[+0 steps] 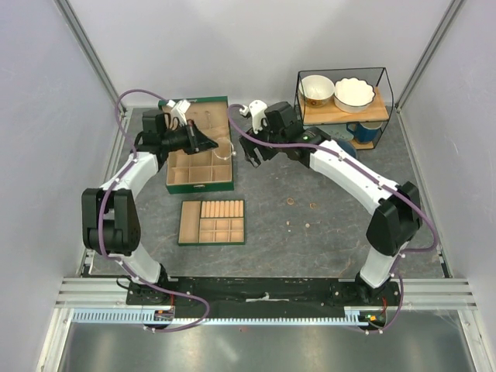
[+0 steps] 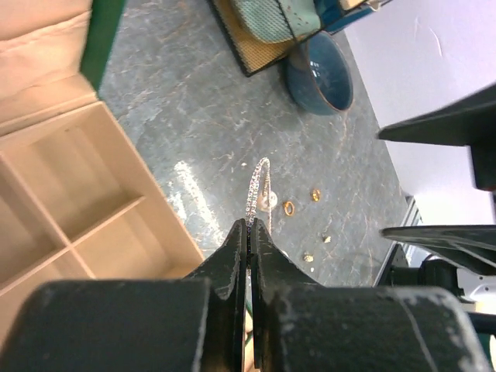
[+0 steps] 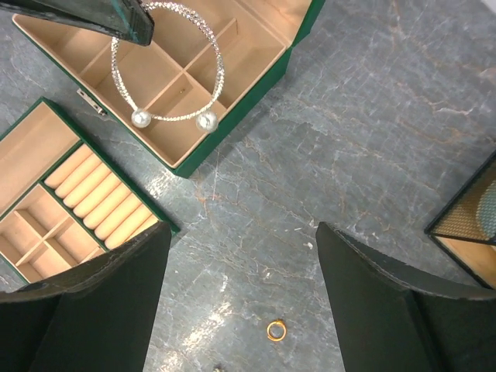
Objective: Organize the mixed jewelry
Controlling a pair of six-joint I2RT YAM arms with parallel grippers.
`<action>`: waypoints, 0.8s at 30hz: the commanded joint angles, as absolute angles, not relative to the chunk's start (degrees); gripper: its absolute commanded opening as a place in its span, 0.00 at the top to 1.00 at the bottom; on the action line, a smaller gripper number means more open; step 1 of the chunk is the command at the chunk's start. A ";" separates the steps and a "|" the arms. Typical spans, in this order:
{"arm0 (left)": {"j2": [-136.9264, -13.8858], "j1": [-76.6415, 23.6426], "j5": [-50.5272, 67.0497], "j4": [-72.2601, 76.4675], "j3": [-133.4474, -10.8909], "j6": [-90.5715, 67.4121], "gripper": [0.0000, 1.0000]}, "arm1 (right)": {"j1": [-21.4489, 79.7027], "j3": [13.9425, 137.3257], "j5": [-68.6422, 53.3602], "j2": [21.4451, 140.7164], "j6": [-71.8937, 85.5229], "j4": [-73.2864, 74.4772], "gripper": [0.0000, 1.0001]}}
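A thin silvery bangle (image 3: 167,63) with two pearl ends hangs over the open green box (image 3: 232,116), and my left gripper (image 2: 249,225) is shut on its rim. From above, that gripper (image 1: 209,145) sits over the box's right side with the bangle (image 1: 223,151) beyond its tips. My right gripper (image 3: 244,232) stands open just right of the box, above bare table, with nothing between its fingers. A small gold ring (image 3: 277,330) lies on the table below it. More tiny rings (image 1: 291,201) are scattered on the mat, two of which (image 2: 288,207) show past the bangle (image 2: 256,186).
A green tray (image 1: 211,222) with tan compartments and ring rolls lies in front of the box. A wire shelf (image 1: 345,105) with two bowls and a blue cup (image 1: 360,132) stands at the back right. White walls close in on both sides.
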State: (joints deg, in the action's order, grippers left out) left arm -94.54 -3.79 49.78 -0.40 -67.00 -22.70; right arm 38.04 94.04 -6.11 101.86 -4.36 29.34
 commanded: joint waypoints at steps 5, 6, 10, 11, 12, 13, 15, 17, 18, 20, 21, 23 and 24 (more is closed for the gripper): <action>-98.52 -0.09 47.38 -0.35 -68.56 -24.96 0.98 | 37.79 92.64 -4.75 96.42 -5.01 27.51 0.14; -98.87 2.26 46.76 -0.26 -68.47 -25.05 0.98 | 37.79 92.38 -4.83 96.33 -5.10 27.51 0.14; -100.10 4.91 43.34 1.93 -67.59 -25.93 0.99 | 37.53 91.06 -5.36 96.15 -5.19 27.25 0.14; -100.37 5.18 42.72 2.02 -67.33 -25.75 0.99 | 37.53 90.88 -5.54 96.15 -5.27 27.25 0.14; -100.89 5.88 42.19 2.37 -67.32 -25.84 0.98 | 37.53 90.79 -5.54 96.24 -5.27 27.16 0.14; -101.33 6.24 41.40 2.37 -67.59 -25.58 0.99 | 37.44 90.62 -5.62 96.41 -5.27 27.07 0.14; -102.04 6.59 40.52 2.29 -68.03 -25.14 0.98 | 37.44 90.62 -6.06 96.59 -5.10 27.16 0.14; -103.27 6.59 39.64 1.67 -68.90 -24.43 0.98 | 37.35 90.62 -6.41 97.21 -4.92 27.07 0.14; -103.79 6.68 39.38 1.58 -68.99 -24.35 0.98 | 37.35 90.62 -6.50 97.38 -4.92 27.07 0.14; -104.76 6.59 37.97 1.23 -69.52 -24.00 0.98 | 37.35 90.79 -6.42 97.56 -4.83 27.07 0.14; -105.11 6.68 37.71 1.14 -69.61 -23.91 0.99 | 37.35 90.79 -6.33 97.47 -4.83 27.07 0.14; -105.73 6.68 37.01 0.88 -69.79 -23.73 0.98 | 37.27 90.79 -6.15 97.38 -4.92 27.07 0.14; -105.82 6.68 36.74 0.79 -69.70 -23.82 0.98 | 37.18 90.70 -6.15 97.38 -4.92 27.07 0.14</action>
State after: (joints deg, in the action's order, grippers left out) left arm -105.03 6.81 38.98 -0.03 -67.20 -24.12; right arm 37.50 90.72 -5.74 97.78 -4.75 28.93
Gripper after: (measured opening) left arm 0.030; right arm 0.861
